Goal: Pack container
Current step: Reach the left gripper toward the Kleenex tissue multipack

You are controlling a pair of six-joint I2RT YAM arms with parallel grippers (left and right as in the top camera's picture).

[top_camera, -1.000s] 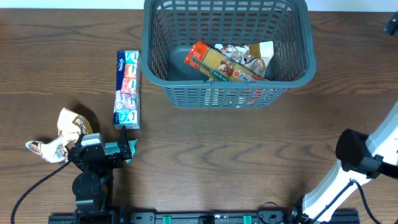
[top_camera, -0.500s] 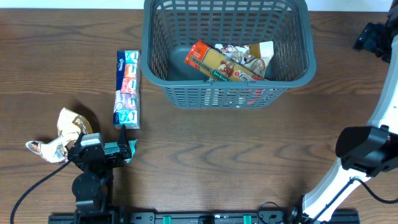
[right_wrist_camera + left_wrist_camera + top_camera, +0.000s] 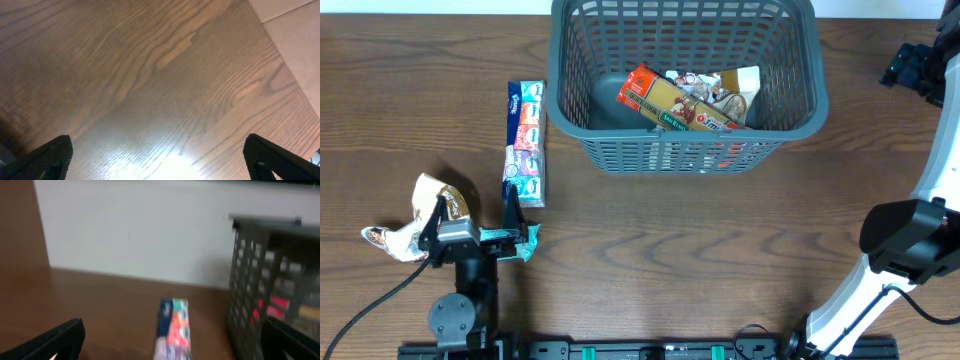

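The container (image 3: 670, 152), a dark grey slotted basket, stands at the far middle of the table and holds a red and yellow packet (image 3: 678, 100) among other snack packets. A long blue multi-coloured packet (image 3: 525, 145) lies left of it, and a crumpled brown and white packet (image 3: 418, 215) sits nearer the front left. My left gripper (image 3: 475, 215) stands open between those two, just short of the long packet. The left wrist view shows that packet (image 3: 174, 327) ahead and the container wall (image 3: 245, 285) to the right. My right gripper (image 3: 903, 68) is open over bare wood (image 3: 160, 90) at the far right.
A pale wall (image 3: 135, 230) runs behind the table's far edge. The right arm's white link and dark joint (image 3: 905, 245) stretch along the right side. A black cable (image 3: 370, 300) trails from the left arm's base at the front.
My left gripper has turned so both fingers now point toward the far side, straddling the gap by the long packet. My right gripper has come into view at the far right, drifting slightly left.
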